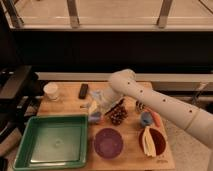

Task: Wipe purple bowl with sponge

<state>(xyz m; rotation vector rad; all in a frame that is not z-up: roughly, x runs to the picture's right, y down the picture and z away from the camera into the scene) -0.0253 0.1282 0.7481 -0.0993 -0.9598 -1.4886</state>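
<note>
The purple bowl (108, 143) stands empty near the front edge of the wooden table, right of the green tray. My gripper (101, 106) hangs from the white arm (150, 100) over the middle of the table, behind the bowl and apart from it. A pale yellow piece that may be the sponge (93, 106) lies at the gripper with bluish-white material around it; I cannot tell whether it is held.
A green tray (52, 141) fills the front left. A white cup (51, 91) and a black remote-like object (83, 90) stand at the back left. A pine cone (118, 116), a blue item (146, 118), an orange carrot-like item (157, 119) and a red bowl (154, 142) lie right.
</note>
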